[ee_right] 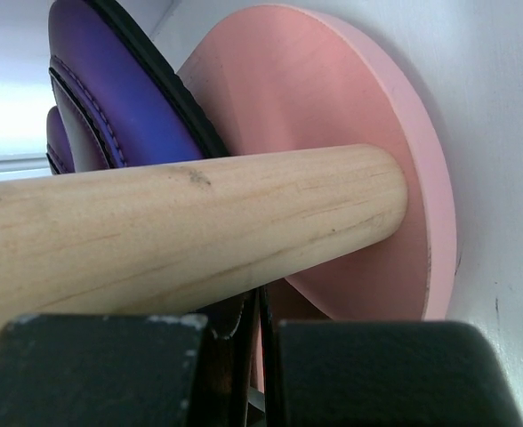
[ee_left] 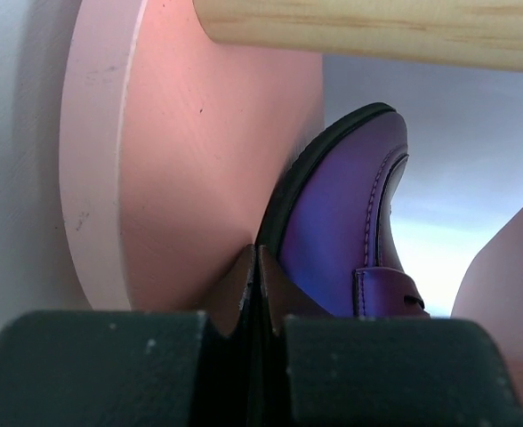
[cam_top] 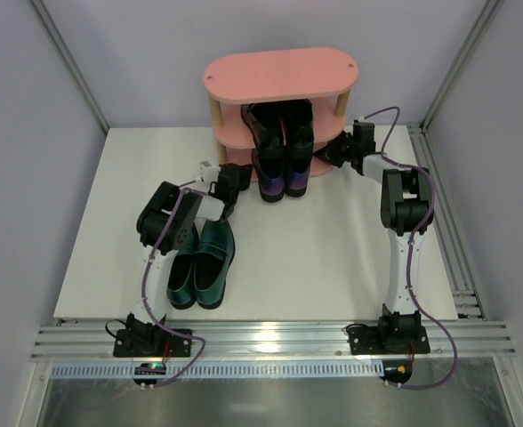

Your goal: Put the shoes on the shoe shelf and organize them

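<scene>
- The pink three-tier shoe shelf (cam_top: 279,76) is seen at the far middle of the white table (cam_top: 333,258), against the back wall.
- A pair of black loafers (cam_top: 281,124) is placed on the middle tier, side by side.
- A pair of purple loafers (cam_top: 284,178) is set on the lowest tier, directly under the black pair, with the near ends jutting past the front edge of the board.
- A pair of teal-green loafers (cam_top: 204,262) is left on the table, well apart from the shelf and partly covered by the left arm.
- The left gripper (cam_top: 242,175) is held low at the left end of the shelf, just beside the purple pair.
- In the left wrist view its fingers (ee_left: 235,289) are pressed fully together with nothing between them; the tips are pointed at the spot where the black sole of a purple loafer meets the bottom board (ee_left: 199,160). Whether the board is touched cannot be told.
- The right gripper (cam_top: 325,153) is held low at the right end of the shelf.
- In the right wrist view its fingers (ee_right: 230,342) are closed and nothing is gripped; they are positioned just under a light wooden post (ee_right: 181,222) that is set into the pink board, with a purple loafer seen behind the post.
</scene>
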You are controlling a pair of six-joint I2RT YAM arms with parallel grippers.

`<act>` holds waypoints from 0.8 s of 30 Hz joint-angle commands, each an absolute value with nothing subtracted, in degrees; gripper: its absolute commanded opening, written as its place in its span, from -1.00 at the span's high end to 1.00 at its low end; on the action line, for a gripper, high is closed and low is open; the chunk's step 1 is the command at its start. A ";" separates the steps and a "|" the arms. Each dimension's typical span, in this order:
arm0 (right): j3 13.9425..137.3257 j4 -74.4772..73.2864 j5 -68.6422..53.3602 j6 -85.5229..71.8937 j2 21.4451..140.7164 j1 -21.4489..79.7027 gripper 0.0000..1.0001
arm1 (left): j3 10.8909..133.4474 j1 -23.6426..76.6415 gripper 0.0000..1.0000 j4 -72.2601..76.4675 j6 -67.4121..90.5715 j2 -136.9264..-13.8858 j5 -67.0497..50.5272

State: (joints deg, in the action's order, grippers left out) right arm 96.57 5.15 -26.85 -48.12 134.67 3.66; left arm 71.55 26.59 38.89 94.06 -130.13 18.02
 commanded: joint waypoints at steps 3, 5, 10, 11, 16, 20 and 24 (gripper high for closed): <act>92.82 9.40 -28.92 -50.44 129.47 5.01 0.92 | 71.37 26.56 1.00 36.74 89.48 -127.53 7.13; 90.80 10.71 -27.25 -51.67 128.15 4.57 0.92 | 72.42 24.79 1.00 35.87 87.72 -127.18 5.55; 86.93 15.20 -25.84 -54.58 125.07 3.25 0.92 | 73.56 19.70 0.80 34.90 84.64 -126.30 2.12; 85.97 15.99 -25.40 -55.02 124.63 3.16 0.92 | 73.30 19.17 0.58 34.81 83.68 -125.69 1.67; 79.30 19.51 -22.94 -56.60 120.60 1.41 0.91 | 71.02 16.88 -0.03 35.68 82.18 -123.93 0.18; 73.76 21.89 -22.41 -56.34 117.08 -1.04 0.79 | 66.81 16.52 -0.31 37.79 81.21 -121.47 -4.74; 66.82 23.37 -24.43 -54.93 112.77 -3.07 0.16 | 62.68 16.52 -0.36 41.30 78.14 -119.18 -12.98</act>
State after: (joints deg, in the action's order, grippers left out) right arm 70.72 19.05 -23.92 -55.75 118.21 -1.52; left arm 65.12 16.12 38.74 81.87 -121.95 -5.17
